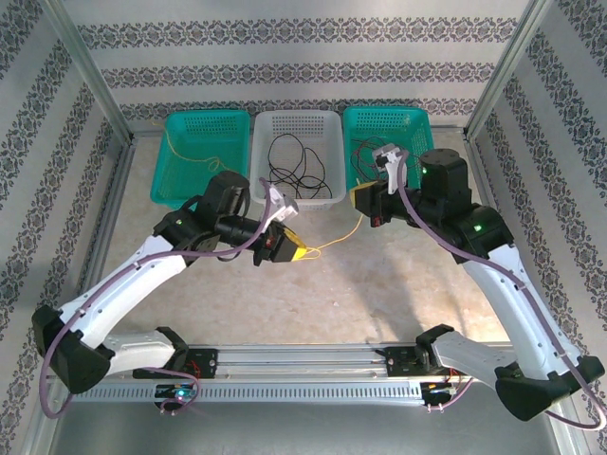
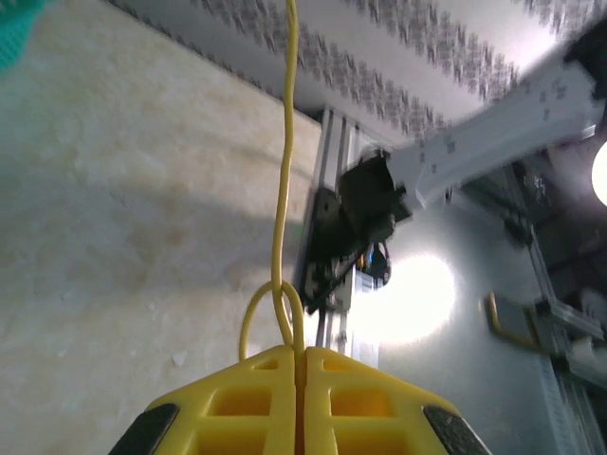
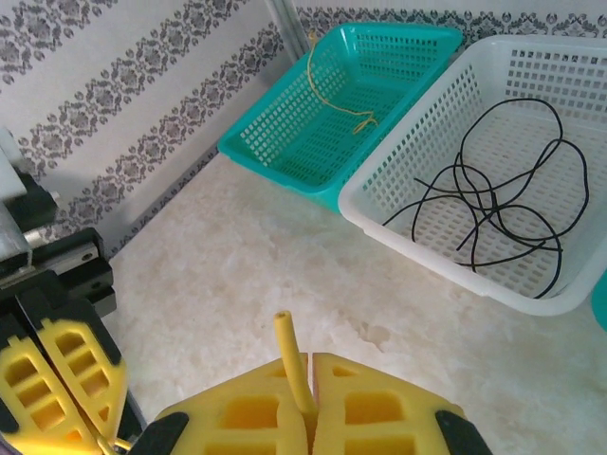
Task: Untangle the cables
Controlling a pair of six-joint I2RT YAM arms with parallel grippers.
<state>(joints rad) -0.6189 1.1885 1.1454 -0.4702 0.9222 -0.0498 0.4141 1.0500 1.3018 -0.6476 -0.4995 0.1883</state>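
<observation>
Near centre of the table: left gripper (image 2: 302,353) was pressed together on the yellow cable (image 2: 281,190), with a small loop bunched right at its fingertips. The cable ran slack to the right and slightly farther, to the right gripper (image 3: 309,365). That one was pinching it too, with a short free end poking just past the pads.

Far side, three baskets in a row:
- Left teal basket (image 1: 163,171) held a second yellow strand (image 3: 327,95).
- White basket (image 1: 334,161) held the black cables (image 3: 488,199), loosely crossed.
- Right teal basket (image 1: 389,114) held thin wires, colour unclear.

Risks:
- The right hold sat close to the cable's end, so drawing the arms apart could slip the stub free.
- The loop at the left fingertips could cinch into a knot under tension.
- A swing toward the baskets might snag a rim.
</observation>
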